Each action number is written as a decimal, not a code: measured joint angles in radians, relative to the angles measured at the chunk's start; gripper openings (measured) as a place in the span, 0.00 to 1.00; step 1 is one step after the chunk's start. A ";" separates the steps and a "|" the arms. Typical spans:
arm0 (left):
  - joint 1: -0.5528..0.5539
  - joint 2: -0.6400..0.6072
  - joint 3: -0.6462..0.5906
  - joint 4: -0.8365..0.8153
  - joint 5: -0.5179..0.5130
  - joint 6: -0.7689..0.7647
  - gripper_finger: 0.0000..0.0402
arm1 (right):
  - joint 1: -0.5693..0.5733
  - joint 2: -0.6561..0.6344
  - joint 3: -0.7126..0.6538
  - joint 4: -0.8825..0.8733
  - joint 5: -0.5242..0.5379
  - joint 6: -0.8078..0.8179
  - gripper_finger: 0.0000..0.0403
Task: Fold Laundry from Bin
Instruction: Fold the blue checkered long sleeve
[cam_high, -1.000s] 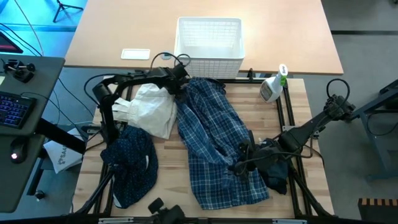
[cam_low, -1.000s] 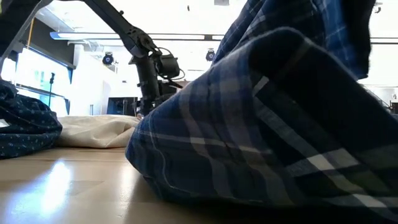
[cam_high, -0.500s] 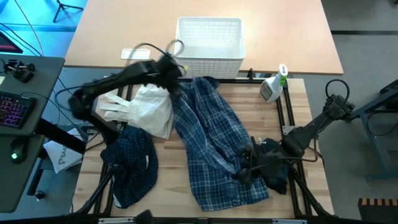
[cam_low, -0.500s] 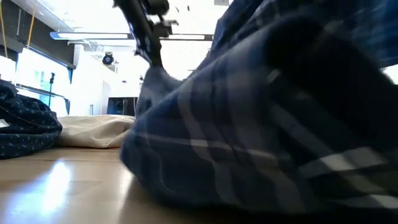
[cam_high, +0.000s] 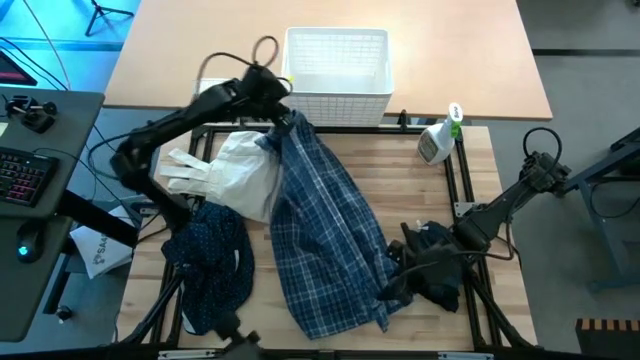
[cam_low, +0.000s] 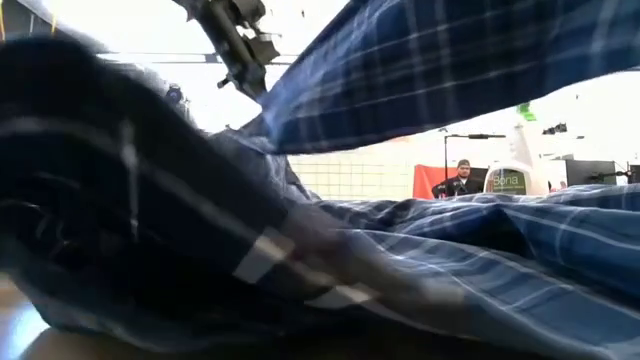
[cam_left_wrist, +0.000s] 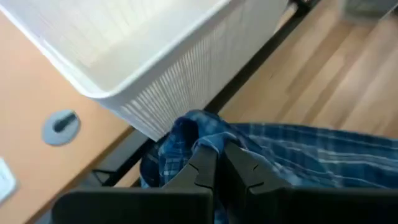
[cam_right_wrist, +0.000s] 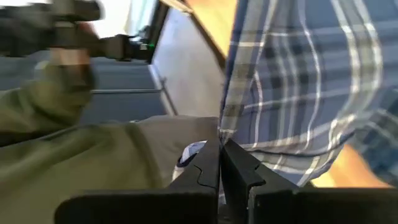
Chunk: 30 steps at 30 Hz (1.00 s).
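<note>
The blue-and-white plaid shirt (cam_high: 325, 235) stretches from the white lattice bin (cam_high: 337, 75) down toward the table's near edge. My left gripper (cam_high: 284, 117) is shut on its far end, just in front of the bin. My right gripper (cam_high: 393, 278) is shut on the shirt's near right edge, beside the plain dark navy piece (cam_high: 436, 268), which lies on the table. The navy dotted shirt (cam_high: 212, 265) lies heaped at the near left. In the low view the plaid shirt (cam_low: 330, 250) fills the picture, and my left gripper (cam_low: 245, 62) holds it up. My left gripper pinches a bunched bit of the plaid shirt's far end (cam_left_wrist: 194, 135) between its two fingers, slanting down from the left. That end is lifted clear of the table, and the cloth runs down from it to the table. My right gripper pinches the plaid shirt's edge (cam_right_wrist: 231, 134) between its shut fingers, coming from the table's right and slanting down. One layer or several, I cannot tell. The cloth rises from the fingers, while most of the shirt lies on the table.
A cream-white cloth bag (cam_high: 235, 172) lies left of the plaid shirt, partly under it. A spray bottle (cam_high: 438, 140) stands at the far right of the wooden table. A small white tag (cam_high: 210, 88) lies left of the bin. A person shows in the room behind (cam_low: 460, 180).
My left gripper has risen with the plaid shirt's far end and gone a little toward the far edge, by the bin. That end is lifted clear. The shirt's body has been drawn toward the table's left, its near part sliding along the table. The right gripper has moved a little toward the near edge.
</note>
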 joint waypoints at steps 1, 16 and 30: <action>0.000 0.028 0.000 0.002 -0.006 0.003 0.00 | -0.003 0.000 0.001 0.011 0.000 0.000 0.00; 0.084 0.106 -0.001 -0.369 -0.021 0.152 0.25 | -0.037 0.000 0.003 0.106 0.073 -0.063 0.00; 0.085 -0.125 -0.013 -0.599 0.180 0.256 0.38 | 0.024 0.000 0.002 -0.153 0.014 0.026 0.00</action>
